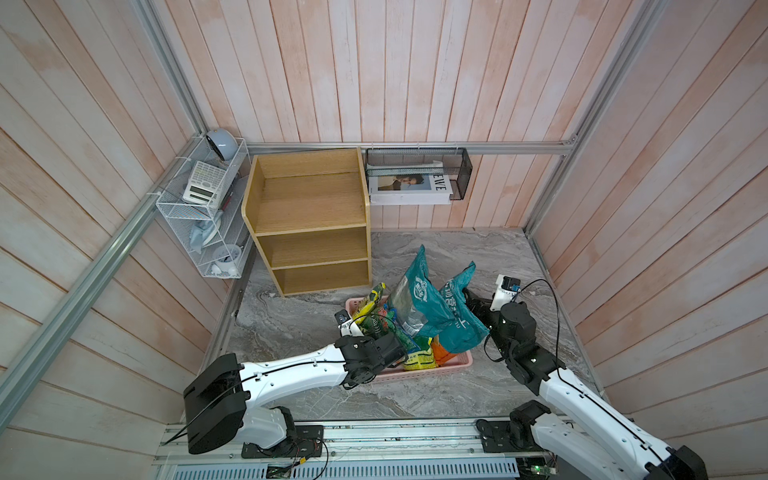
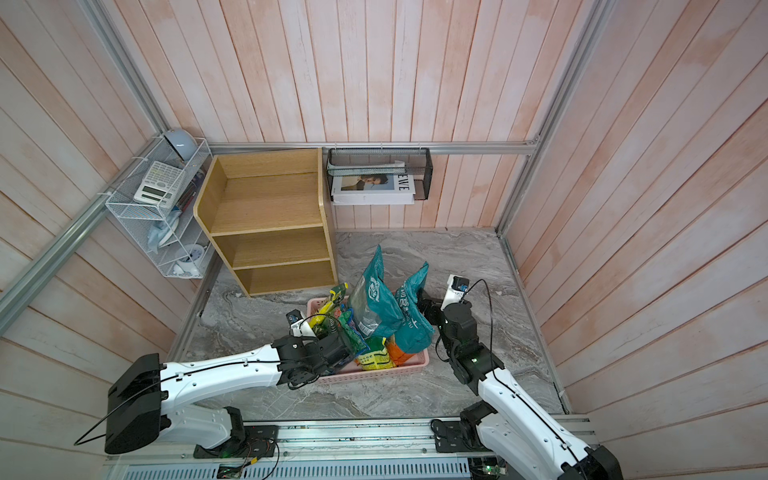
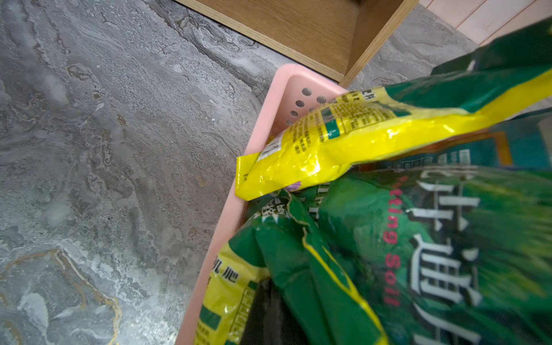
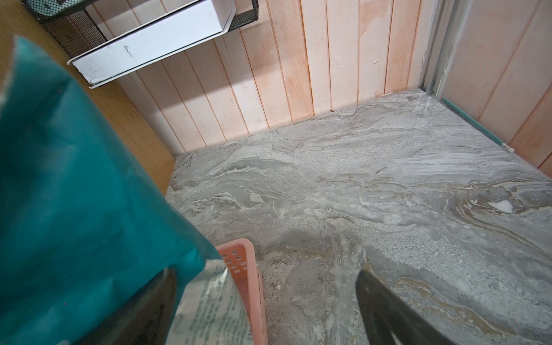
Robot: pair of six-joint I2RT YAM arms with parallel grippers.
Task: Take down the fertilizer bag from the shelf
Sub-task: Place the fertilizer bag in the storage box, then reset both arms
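Three shelf tiers are bare. The fertilizer bags stand in the pink basket on the counter. Your left jaws are together, buried under the green bag; grip unclear. Right jaws are apart, with the upright teal bag touching them on their left-arm side.

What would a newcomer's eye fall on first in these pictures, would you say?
Probably the pink basket, stuffed with bright bags, teal ones tallest, on the marble floor in front of the wooden shelf. That shelf's three tiers are bare.
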